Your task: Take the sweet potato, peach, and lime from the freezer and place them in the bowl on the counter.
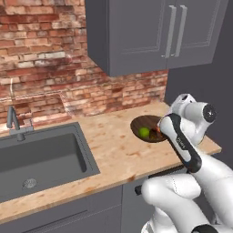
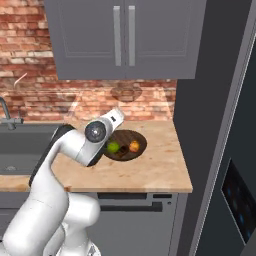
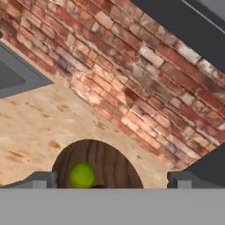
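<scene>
Bowl (image 2: 125, 145) of dark wood sits on the table (image 2: 150, 172) toward its right end, nearer the back brick wall (image 1: 45, 68) than the front edge, with the sink (image 1: 41, 159) well off to its left; going left to right inside it, the lime (image 2: 113, 147) lies at the left, a small dark lump that I take for the sweet potato (image 2: 124, 149) sits between, too small to be sure of, and the peach (image 2: 134, 146) lies at the right; in the left base view the lime (image 1: 144, 132) shows plainly and only a sliver of orange shows beside the arm; the hand (image 3: 112, 178) hangs above the near rim of the bowl, its fingers (image 3: 41, 179) spread wide apart and holding nothing, the lime (image 3: 82, 175) just between them below; further right stands the dark freezer (image 2: 220, 150), its door seemingly closed; by my reading all three items are already in the bowl, so the placing step looks finished; the next move calls only for lifting the hand clear without nudging the fruit or the rim; no brand, label or readable writing shows anywhere except a small maker's logo on the arm, only a dim panel on the freezer door.
</scene>
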Tool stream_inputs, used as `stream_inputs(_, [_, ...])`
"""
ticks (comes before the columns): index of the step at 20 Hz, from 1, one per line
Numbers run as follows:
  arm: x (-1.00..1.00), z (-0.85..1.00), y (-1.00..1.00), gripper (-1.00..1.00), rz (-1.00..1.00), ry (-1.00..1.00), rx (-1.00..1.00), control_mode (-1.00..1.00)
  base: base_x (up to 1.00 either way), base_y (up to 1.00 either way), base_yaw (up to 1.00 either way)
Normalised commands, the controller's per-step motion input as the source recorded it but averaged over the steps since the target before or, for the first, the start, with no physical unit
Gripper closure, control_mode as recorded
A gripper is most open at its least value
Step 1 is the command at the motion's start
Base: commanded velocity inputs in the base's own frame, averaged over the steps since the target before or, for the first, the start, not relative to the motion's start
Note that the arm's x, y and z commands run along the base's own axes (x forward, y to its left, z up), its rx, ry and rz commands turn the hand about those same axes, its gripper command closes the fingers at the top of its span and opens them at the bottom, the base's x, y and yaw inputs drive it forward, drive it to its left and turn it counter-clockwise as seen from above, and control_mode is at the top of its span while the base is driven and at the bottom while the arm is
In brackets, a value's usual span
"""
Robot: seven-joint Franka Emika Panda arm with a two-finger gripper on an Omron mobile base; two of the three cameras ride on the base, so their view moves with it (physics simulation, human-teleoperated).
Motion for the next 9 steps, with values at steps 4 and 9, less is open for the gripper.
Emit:
stream_inputs(4, [-0.85,0.37,0.0,-1.0,0.0,-0.3,0.0,-1.0,0.0,0.0,0.0])
stream_inputs(9, [-0.8,0.35,0.0,-1.0,0.0,-0.3,0.0,-1.0,0.0,0.0,0.0])
